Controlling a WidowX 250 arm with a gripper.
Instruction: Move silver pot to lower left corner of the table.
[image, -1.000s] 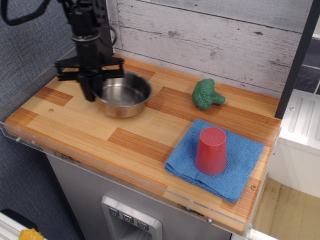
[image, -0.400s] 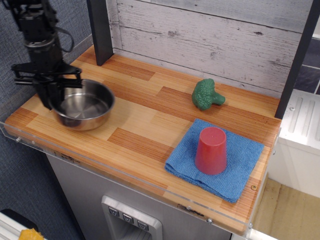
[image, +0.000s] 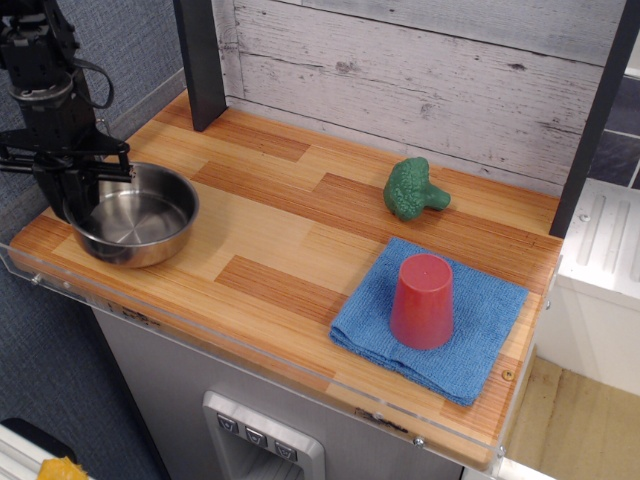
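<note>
Black gripper (image: 62, 195) pinching rim of round shiny silver pot (image: 133, 215) on plank-striped table (image: 290, 250)

Soft, even light falls on my table (image: 300, 250) from above, bright enough that the plank grain reads sharply and nothing looks blurred, my claw (image: 70, 195) included. The silver pot (image: 132, 215) beneath my claw carries pale glare on its rim and inner wall, with a short dim shadow on the wood just beside it. The red cup (image: 422, 300) casts only a faint shadow on the blue cloth (image: 430, 315), and the broccoli (image: 412, 188) behind it is crisp.
</note>
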